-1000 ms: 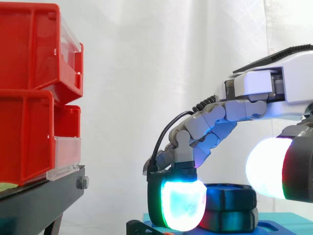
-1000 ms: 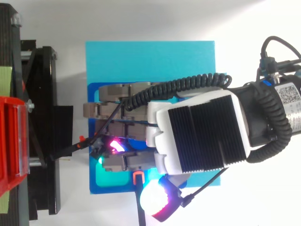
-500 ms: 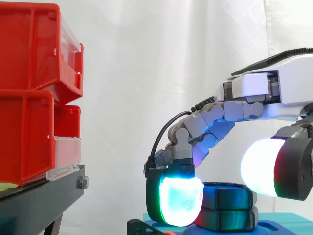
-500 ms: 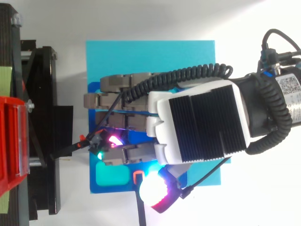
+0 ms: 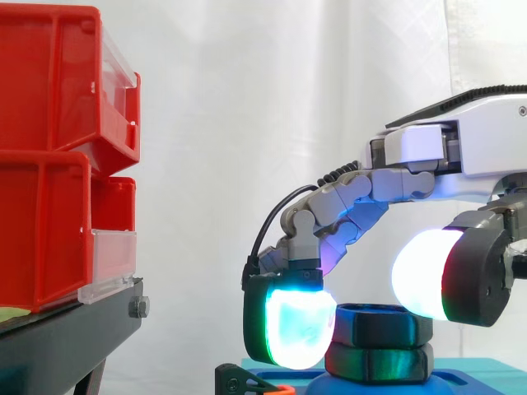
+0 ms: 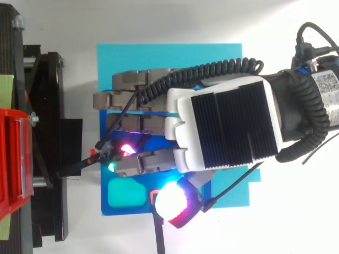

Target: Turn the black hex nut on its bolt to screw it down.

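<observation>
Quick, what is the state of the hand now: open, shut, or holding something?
Hand: shut on the black hex nut, curled round its sides.

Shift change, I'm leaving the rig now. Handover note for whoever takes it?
Hand: arched over the nut, low above the base. Neither view shows whether it grips the nut.
Things: the nut sits directly on a second black hex piece, which stands on the blue base. The bolt is hidden. The red bins stand off to the side, apart from the work.
Done: the nut looks well down, with no thread showing beneath it.
Left: check the grip, then turn the nut until it seats, if it is not already tight.
</observation>
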You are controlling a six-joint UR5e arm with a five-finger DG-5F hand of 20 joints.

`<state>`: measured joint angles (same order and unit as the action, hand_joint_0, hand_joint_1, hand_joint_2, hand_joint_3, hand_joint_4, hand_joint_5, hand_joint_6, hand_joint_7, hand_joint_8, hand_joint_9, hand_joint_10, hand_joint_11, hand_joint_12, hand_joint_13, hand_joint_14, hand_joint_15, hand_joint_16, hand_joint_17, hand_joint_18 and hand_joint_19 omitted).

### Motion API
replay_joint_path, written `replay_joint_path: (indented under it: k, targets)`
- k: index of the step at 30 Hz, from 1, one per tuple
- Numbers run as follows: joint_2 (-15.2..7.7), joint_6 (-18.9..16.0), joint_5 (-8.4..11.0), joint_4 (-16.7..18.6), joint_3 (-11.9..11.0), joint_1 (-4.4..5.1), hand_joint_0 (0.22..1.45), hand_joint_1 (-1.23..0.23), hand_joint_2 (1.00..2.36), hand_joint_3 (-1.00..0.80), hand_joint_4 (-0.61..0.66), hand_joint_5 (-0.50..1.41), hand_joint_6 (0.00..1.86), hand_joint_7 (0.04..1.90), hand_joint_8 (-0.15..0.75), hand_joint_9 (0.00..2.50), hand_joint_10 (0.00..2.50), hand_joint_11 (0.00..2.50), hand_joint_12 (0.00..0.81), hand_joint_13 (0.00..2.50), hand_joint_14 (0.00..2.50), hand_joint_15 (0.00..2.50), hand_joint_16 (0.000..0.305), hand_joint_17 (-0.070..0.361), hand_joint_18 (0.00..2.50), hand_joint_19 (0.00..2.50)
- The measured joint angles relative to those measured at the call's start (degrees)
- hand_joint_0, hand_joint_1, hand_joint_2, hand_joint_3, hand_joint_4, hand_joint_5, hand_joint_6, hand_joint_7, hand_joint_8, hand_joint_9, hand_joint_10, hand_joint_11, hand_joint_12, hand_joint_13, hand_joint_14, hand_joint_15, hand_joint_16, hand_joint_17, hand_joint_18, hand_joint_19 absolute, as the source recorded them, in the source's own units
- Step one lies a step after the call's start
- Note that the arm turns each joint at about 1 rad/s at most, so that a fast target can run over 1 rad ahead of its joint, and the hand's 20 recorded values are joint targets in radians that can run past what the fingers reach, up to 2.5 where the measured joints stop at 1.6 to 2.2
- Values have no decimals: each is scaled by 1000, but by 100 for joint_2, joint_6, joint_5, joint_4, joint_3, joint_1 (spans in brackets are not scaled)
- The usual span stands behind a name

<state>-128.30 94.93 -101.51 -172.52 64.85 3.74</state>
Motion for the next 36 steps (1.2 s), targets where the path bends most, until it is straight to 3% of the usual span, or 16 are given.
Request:
replay_joint_path:
  k: [15,36]
  targets:
    - [-1,16,17,35,0,-40,532,-235,1000,-500,90,-15,504,1214,227,720,0,0,295,482,0,0,43,96,446,338]
    - [-1,17,29,43,0,-6,416,-532,1000,-500,257,-61,502,1175,281,613,0,0,352,470,0,0,53,119,474,296]
